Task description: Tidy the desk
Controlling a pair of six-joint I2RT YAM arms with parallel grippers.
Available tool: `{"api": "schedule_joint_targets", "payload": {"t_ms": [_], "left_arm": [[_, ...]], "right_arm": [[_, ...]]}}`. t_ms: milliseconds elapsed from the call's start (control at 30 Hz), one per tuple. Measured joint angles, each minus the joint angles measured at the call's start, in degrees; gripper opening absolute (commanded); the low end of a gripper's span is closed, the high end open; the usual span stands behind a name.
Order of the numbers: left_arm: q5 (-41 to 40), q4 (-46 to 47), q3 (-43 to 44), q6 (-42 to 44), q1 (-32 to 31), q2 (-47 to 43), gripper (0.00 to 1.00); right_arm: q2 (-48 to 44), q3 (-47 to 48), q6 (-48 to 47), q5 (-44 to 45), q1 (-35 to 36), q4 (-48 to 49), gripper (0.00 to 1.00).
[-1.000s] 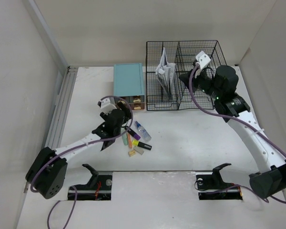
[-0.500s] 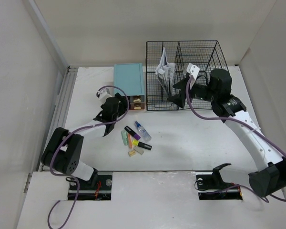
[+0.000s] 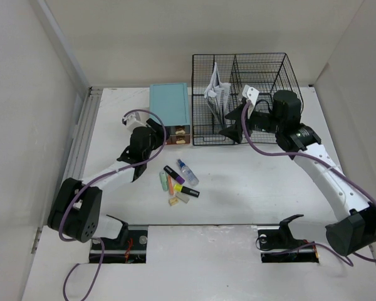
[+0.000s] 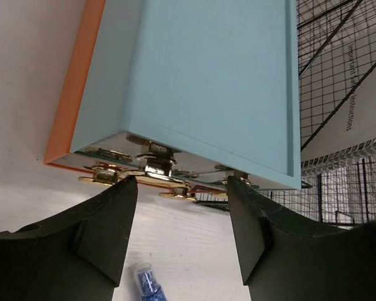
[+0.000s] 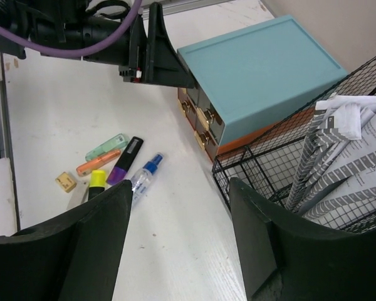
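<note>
Left pincer [image 4: 182, 185], released, faces the drawer box [image 4: 207, 81] handle [image 4: 155, 167]; best centre on it squarely before clenching. Right pincer [image 5: 180, 188] released, empty

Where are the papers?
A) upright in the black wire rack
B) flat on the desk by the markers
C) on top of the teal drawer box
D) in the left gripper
A: the papers stand upright in the left compartment of the black wire rack.

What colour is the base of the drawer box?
The base is orange; left wrist view shows it best.
</note>
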Motion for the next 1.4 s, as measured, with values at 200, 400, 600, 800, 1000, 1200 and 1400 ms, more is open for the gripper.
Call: {"api": "schedule_joint_targets", "payload": {"t_ms": [200, 400, 600, 800, 1000, 1200, 1400], "left_arm": [[1.03, -0.48, 0.26, 0.15, 1.01, 1.03, 0.41], [2.56, -0.72, 0.57, 0.22, 1.31, 1.44, 0.49], [2.03, -0.9, 0.7, 0.7, 1.77, 2.27, 0.6], [0.79, -2.19, 0.7, 1.11, 2.27, 2.4, 0.61], [0.92, -2.01, 1.07, 1.6, 2.32, 3.06, 0.45], [2.45, -2.43, 2.4, 1.9, 2.27, 3.89, 0.18], [2.01, -0.31, -0.04, 0.55, 2.25, 2.56, 0.17]], "right_arm": [[0.68, 0.0, 0.0, -0.04, 0.0, -0.04, 0.68], [0.68, 0.0, 0.0, -0.11, 0.0, -0.04, 0.68], [0.68, 0.0, -0.02, -0.15, 0.0, -0.04, 0.68], [0.74, 0.0, -0.02, -0.15, 0.0, -0.04, 0.68], [0.74, -0.02, -0.02, -0.17, 0.0, -0.04, 0.68], [0.79, -0.04, -0.02, -0.17, 0.0, -0.04, 0.68], [1.73, -0.04, -0.5, -0.74, 0.0, -0.09, 0.67]]}}
